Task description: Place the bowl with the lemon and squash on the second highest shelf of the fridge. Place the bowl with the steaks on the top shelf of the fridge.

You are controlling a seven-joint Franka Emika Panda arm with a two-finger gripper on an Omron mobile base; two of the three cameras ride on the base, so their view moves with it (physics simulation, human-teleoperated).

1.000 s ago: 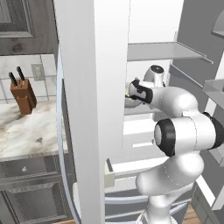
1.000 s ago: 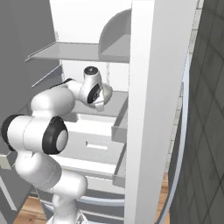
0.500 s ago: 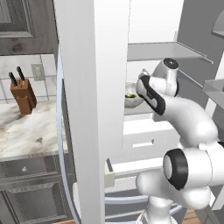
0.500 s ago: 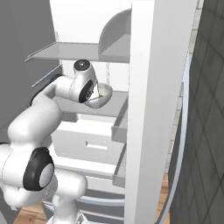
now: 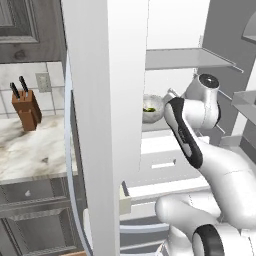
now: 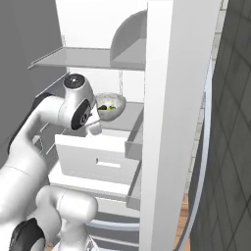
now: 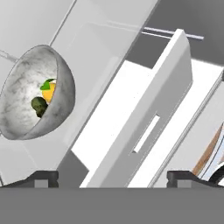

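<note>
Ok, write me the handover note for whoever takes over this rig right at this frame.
Gripper: open, holding nothing, fingers apart, beside the bowl.
Grey marbled bowl with the lemon and squash: sits on a fridge shelf, below the upper grey shelf, above the white drawer.
Done: that bowl looks placed and released.
Left: the bowl with the steaks goes to the top shelf; I cannot locate it here.

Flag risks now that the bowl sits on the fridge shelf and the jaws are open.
1. The grey marbled bowl with lemon and squash sits near the front edge of the white fridge shelf; the white arm's wrist is close beside it and could nudge it off while retreating.
2. The open white fridge door crowds the arm's exit.
</note>
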